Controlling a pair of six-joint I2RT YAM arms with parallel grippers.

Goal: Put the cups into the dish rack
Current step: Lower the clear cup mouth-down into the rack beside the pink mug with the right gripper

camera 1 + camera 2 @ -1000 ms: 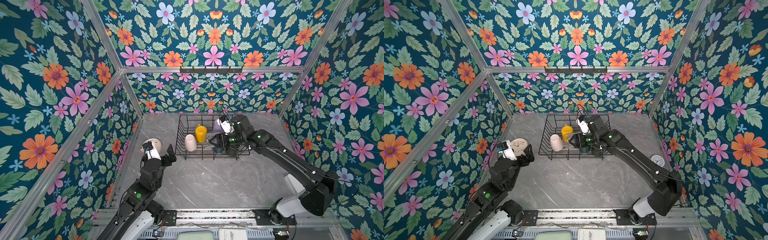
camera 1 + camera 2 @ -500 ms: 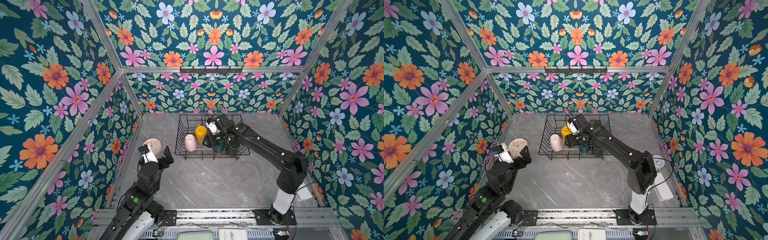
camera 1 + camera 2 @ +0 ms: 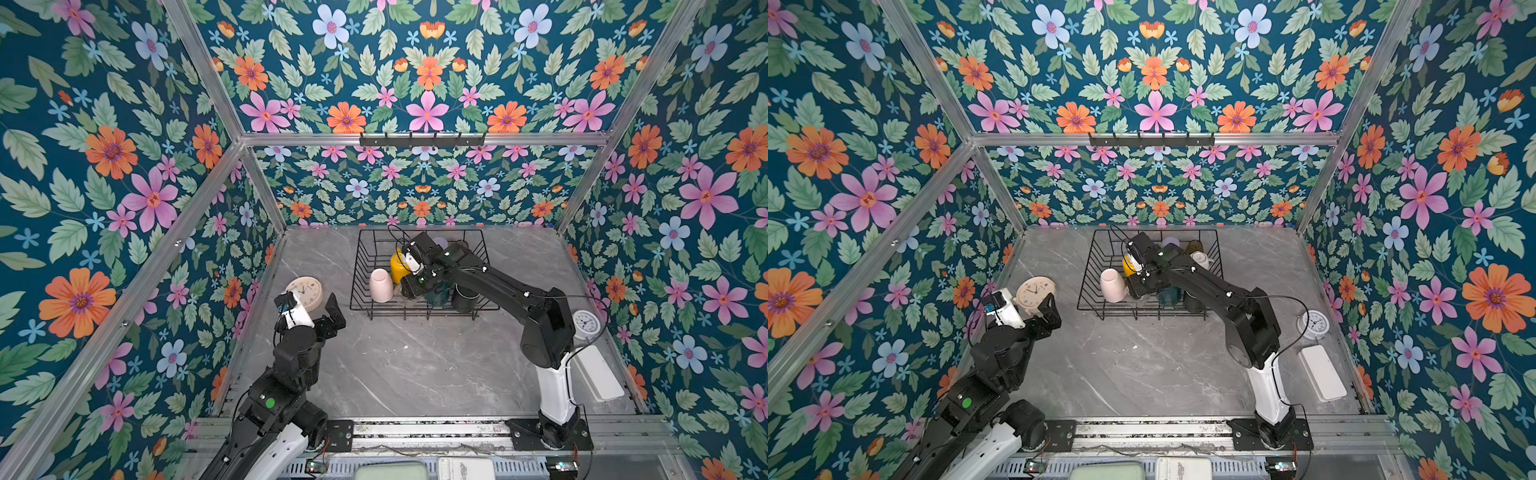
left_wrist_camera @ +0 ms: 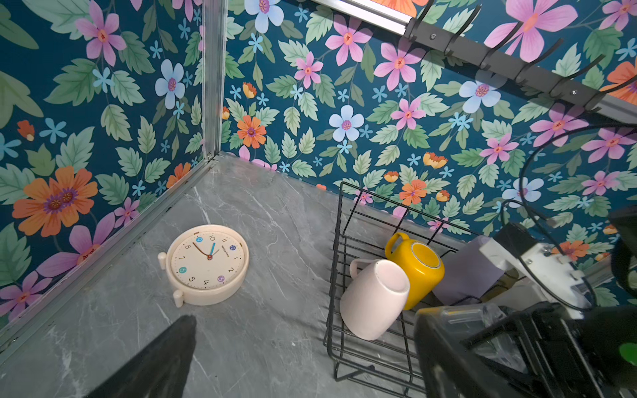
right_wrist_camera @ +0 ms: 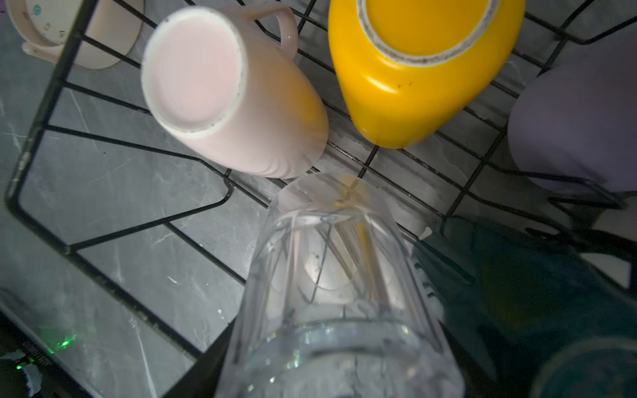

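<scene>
The dish rack point(image 3: 360, 266) stands on the grey table point(image 3: 415, 365) close to the back wall, and everything here is placed from it. The right gripper point(image 3: 411, 289) reaches down into the rack's front part, its fingers closed around the clear glass point(image 5: 331, 275). In the right wrist view the glass runs from between the dark fingers toward the rack's wire floor, though I cannot tell whether its far end touches the wires. Nearer the rack's left wall, just beside the glass, the pale-pink mug point(image 3: 381, 285) sits bottom up and tilted. The yellow mug point(image 3: 396, 266) is just behind it, likewise bottom up. The dark-green mug point(image 3: 436, 296) is on the glass's other side, toward the rack's right, and the black mug point(image 3: 465, 297) comes next along the front wall. At the rack's back are the lilac tumbler point(image 3: 440, 242), the olive-brown tumbler point(image 3: 1194, 247) and the white mug point(image 3: 1201, 259) (all partly hidden by the arm). The left gripper point(image 3: 316, 309) hovers outside the rack, off its left front corner, fingers spread wide with nothing between them — near it, left of the rack, the pink clock point(image 3: 305, 289) lies face up on the table. The white clock point(image 3: 586, 324) is well to the rack's right, by the side wall.
</scene>
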